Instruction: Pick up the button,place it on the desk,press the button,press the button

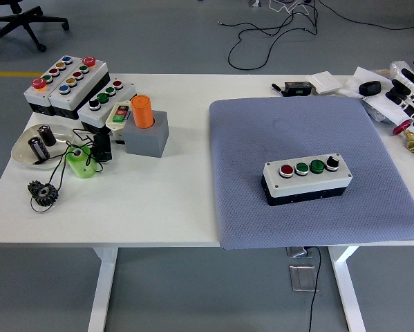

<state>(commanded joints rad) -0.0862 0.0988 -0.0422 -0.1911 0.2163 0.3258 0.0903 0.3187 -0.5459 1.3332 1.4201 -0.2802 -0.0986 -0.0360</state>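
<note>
Button box (307,178) with red, two green and black controls rests flat on the grey mat (310,131) on the worktop (158,200). Right hand (412,86) at right edge, fingers extended, holding nothing.

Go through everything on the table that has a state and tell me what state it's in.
Button box: flat on the blue mat, untouched.
Right robot hand: at the right edge, mostly out of frame.
Orange cylinder: upright in the grey block.
Black gear: lying flat.
Clear dish: holding two dark cylinders.
</note>
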